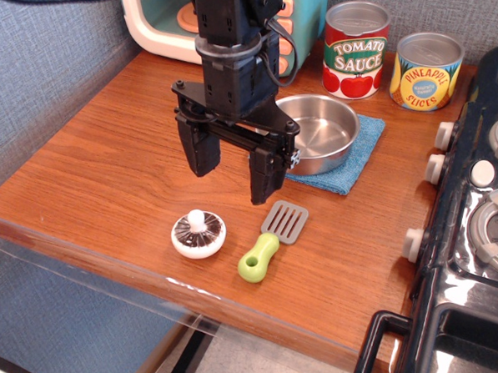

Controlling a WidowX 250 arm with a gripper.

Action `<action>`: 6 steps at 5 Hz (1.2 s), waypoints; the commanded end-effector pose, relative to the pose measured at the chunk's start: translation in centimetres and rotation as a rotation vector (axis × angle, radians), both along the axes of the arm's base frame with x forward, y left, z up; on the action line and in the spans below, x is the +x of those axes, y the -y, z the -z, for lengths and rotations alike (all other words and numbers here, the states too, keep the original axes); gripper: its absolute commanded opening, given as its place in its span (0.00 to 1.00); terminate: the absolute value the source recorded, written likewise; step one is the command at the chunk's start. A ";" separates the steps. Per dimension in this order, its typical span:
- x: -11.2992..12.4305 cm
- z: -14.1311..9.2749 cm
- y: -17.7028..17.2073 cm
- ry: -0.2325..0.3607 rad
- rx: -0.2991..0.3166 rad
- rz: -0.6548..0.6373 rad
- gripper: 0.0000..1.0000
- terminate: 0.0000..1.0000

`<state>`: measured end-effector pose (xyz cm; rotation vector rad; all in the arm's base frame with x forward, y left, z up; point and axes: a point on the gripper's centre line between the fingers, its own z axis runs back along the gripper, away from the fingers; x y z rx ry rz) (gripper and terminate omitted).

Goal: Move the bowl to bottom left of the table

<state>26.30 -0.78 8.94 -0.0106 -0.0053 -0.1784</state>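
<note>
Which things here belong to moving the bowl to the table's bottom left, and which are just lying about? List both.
Belongs to the job:
bowl, resting on the blue cloth
table
gripper, open, empty

Lying about:
mushroom toy
green-handled spatula
tomato sauce can
pineapple slices can
toy stove
toy microwave

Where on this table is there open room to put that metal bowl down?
The table is bare on its left half, between the grey wall and the mushroom. It is crowded on the right: bowl on the blue cloth, cans, spatula, stove.
</note>
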 end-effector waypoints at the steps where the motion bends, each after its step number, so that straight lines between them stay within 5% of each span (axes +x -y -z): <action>1: 0.0 0.0 0.0 0.000 0.000 0.000 1.00 0.00; 3: 2.6 0.3 1.7 0.005 -0.043 0.044 1.00 0.00; 6: 11.1 1.3 4.9 0.037 -0.032 0.021 1.00 0.00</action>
